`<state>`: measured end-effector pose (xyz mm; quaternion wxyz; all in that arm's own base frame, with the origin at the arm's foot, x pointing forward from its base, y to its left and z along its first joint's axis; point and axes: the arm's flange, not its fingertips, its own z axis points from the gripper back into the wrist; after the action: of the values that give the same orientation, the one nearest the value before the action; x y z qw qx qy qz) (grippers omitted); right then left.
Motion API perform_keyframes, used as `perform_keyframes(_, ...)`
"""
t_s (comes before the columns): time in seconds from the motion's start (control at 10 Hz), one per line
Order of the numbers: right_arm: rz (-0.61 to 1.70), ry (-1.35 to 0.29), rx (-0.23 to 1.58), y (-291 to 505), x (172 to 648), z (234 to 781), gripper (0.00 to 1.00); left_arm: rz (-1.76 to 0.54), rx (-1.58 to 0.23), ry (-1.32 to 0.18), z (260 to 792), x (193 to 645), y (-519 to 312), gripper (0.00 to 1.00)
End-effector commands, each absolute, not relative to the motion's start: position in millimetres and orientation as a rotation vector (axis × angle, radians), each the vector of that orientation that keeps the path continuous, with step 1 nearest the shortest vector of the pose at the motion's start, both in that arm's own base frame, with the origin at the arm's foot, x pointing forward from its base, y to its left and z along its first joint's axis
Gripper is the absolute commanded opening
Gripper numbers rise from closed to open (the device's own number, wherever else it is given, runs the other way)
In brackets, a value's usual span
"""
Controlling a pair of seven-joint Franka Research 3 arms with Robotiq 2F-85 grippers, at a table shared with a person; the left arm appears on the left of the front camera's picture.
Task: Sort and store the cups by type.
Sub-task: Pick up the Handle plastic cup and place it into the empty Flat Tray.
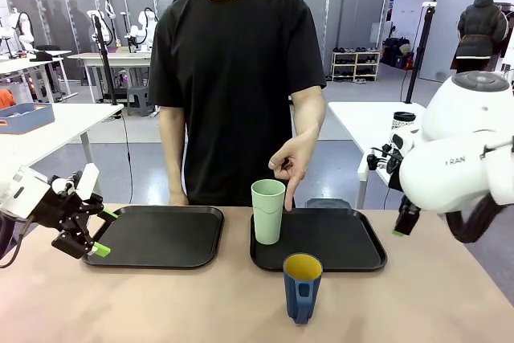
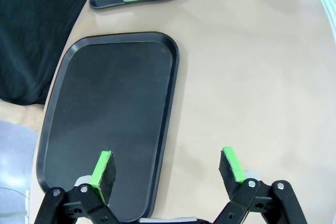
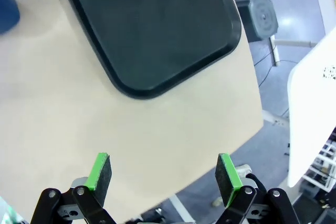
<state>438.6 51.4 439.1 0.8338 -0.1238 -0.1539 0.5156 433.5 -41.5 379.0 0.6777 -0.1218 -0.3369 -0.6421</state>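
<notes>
I count two cups and two black trays on the table [image 1: 161, 307]. The tumbler [image 1: 267, 210] stands upright on the right tray [image 1: 341, 240], at its left edge, with a person's hand [image 1: 291, 168] pointing down just behind it. The mug [image 1: 302, 285] stands on the bare table, just in front of that tray. The left tray [image 1: 161, 234] holds nothing. My left gripper [image 2: 168, 166] hangs over that tray's edge, jaws spread and empty. My right gripper [image 3: 163, 170] is likewise wide apart and empty, near the right tray's corner.
</notes>
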Motion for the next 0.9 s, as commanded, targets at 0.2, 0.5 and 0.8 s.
perform_keyframes(0.2,1.234,-0.291,-0.293,52,443,439,1.0,-1.438,-0.273,-0.768,378,437,-43,1.0)
perform_keyframes(0.5,1.177,-0.302,-0.282,53,440,439,1.0,-1.438,-0.273,-0.768,378,437,-43,1.0)
perform_keyframes(0.8,1.189,-0.19,-0.339,47,440,426,1.0,-1.438,-0.273,-0.768,378,437,-43,1.0)
